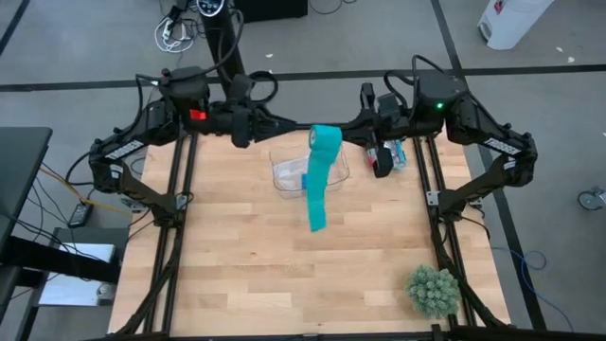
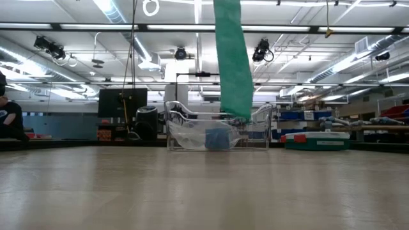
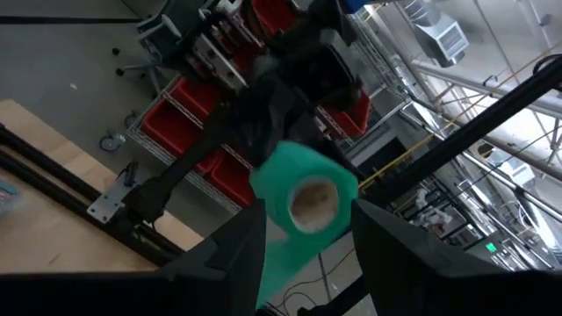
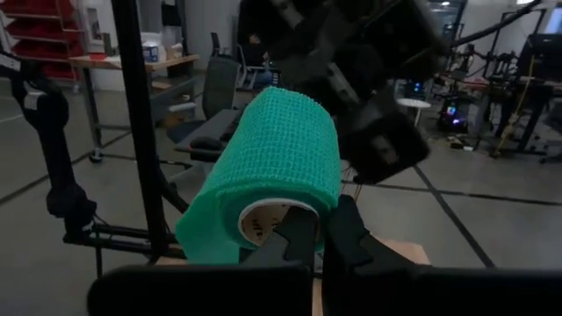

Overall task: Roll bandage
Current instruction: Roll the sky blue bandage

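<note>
The teal bandage is a thick roll (image 1: 325, 138) held high over the far middle of the table between my two grippers. Its loose tail (image 2: 233, 64) hangs straight down and its lower end (image 2: 241, 115) stays clear of the table, in front of a clear container. My left gripper (image 3: 303, 237) comes from the table's left with its part-open fingers short of the roll's left end. My right gripper (image 4: 320, 230) comes from the right, shut, at the roll's other end. My left gripper has nothing between its two fingers; the roll is beyond their tips. The fingers lie level, along the roll's axis, from the table's left. The roll is lifted clear, its axis level, with the open core (image 3: 312, 200) facing the wrist. My right gripper's shut fingers (image 4: 303, 230) meet the roll's right end at the mouth of its pale core (image 4: 263, 219), level, from the table's right. One reaches into the hollow and the other stays outside, pinching the roll's wall; how far is hidden by the roll.
A clear container (image 1: 284, 175) holding a blue roll (image 2: 217, 137) stands on the table under the bandage. Blue items (image 1: 388, 156) lie at the far right. A green spiky ball (image 1: 434, 290) sits near the right front corner. A person (image 2: 7, 118) is beyond the table.
</note>
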Robot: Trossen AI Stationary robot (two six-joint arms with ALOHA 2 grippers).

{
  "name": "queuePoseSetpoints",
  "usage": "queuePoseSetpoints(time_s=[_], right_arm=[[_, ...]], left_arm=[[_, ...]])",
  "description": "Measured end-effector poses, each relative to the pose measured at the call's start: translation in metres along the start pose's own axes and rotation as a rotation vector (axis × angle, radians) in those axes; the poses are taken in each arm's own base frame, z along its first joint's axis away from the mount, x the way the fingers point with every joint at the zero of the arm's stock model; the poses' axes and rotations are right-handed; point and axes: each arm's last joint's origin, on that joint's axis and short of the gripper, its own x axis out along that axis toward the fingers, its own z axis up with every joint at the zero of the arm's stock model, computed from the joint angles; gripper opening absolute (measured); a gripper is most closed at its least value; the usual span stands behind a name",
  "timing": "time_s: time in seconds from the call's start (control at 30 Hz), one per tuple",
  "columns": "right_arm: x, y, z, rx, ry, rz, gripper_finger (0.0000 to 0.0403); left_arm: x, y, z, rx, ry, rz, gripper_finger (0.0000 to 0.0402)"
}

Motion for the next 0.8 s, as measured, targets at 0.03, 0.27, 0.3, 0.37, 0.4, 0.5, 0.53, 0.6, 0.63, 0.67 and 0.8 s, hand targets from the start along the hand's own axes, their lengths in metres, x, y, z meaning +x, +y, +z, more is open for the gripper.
queuePoseSetpoints(time_s=[0.03,0.27,0.3,0.37,0.4,0.5,0.53,0.6,0.63,0.67,0.8], right_arm=[[-0.002,-0.001,0.001,0.000,-0.002,-0.007,0.0000],[-0.004,-0.009,0.001,0.012,-0.005,-0.041,0.0000],[-0.004,-0.010,0.001,0.011,-0.009,-0.043,0.0000],[-0.004,-0.010,0.002,0.019,-0.018,-0.042,0.0000],[-0.004,-0.010,0.002,0.020,-0.021,-0.043,0.0000],[-0.004,-0.011,0.003,0.022,-0.027,-0.046,0.0000],[-0.004,-0.011,0.003,0.024,-0.027,-0.046,0.0000],[-0.004,-0.011,0.003,0.029,-0.028,-0.047,0.0000],[-0.004,-0.011,0.003,0.028,-0.029,-0.047,0.0000],[-0.004,-0.011,0.003,0.028,-0.030,-0.048,0.0000],[-0.005,-0.014,0.003,0.029,-0.031,-0.057,0.0000]], left_arm=[[0.001,-0.001,-0.002,-0.001,0.001,0.002,0.0174],[0.015,-0.001,-0.013,-0.026,0.026,0.022,0.0174],[0.018,0.000,-0.014,-0.030,0.033,0.025,0.0174],[0.023,0.003,-0.018,-0.034,0.051,0.034,0.0174],[0.026,0.005,-0.020,-0.037,0.066,0.048,0.0174],[0.035,0.011,-0.024,-0.042,0.094,0.058,0.0174],[0.037,0.012,-0.025,-0.042,0.103,0.055,0.0174],[0.039,0.014,-0.026,-0.033,0.120,0.059,0.0174],[0.040,0.015,-0.027,-0.025,0.129,0.064,0.0174],[0.040,0.016,-0.029,-0.023,0.143,0.078,0.0174],[0.043,0.023,-0.034,-0.015,0.187,0.122,0.0174]])
